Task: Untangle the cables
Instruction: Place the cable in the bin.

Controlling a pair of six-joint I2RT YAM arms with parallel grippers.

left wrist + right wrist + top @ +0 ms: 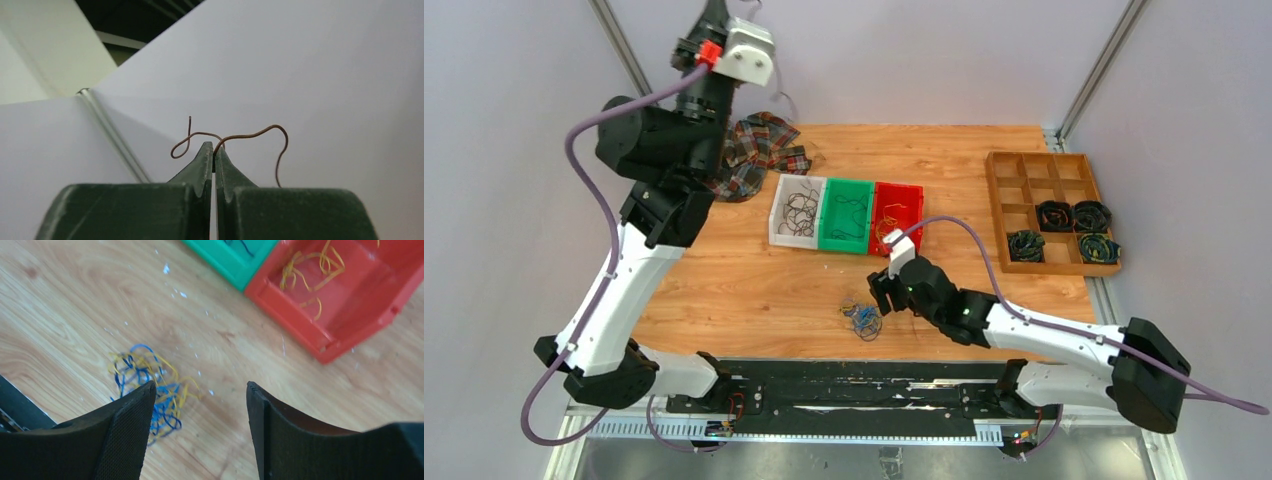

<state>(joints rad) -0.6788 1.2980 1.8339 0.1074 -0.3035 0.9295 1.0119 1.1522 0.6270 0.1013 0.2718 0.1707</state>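
Cables (pixel 861 318): small blue-and-yellow clump on the wooden surface (pixel 744 290), near the front edge, short of the three bins. In the right wrist view the loops look loosely interlocked, with mostly blue and yellow strands showing.

Left tool (pixel 214 150): raised high above the back-left corner, jaws pressed together on a single wire (pixel 250 134). The wire is thin and brownish, and both ends curl free to either side of the tips. It hangs clear of everything else.

Right tool (pixel 200 387): jaws apart and holding nothing, low over the surface just right of the clump. Its left finger overlaps the clump's edge in the wrist view; I cannot tell whether it touches.

Bins: the white bin (pixel 774 215) holds dark wires, the green bin (pixel 844 246) a few strands, and the red bin (pixel 290 322) yellow ones.

Step in hand (judgement): one strand is extracted and due for sorting, and the rest of the clump is not yet separated.

Next move calls for:
- bringing the left tool down over the bin that matches the wire's colour, probably the white one, and parting the jaws there;
- shifting the right tool slightly left to centre on one outer loop;
- closing on that strand alone, since a grab at the middle would lift the whole knot.
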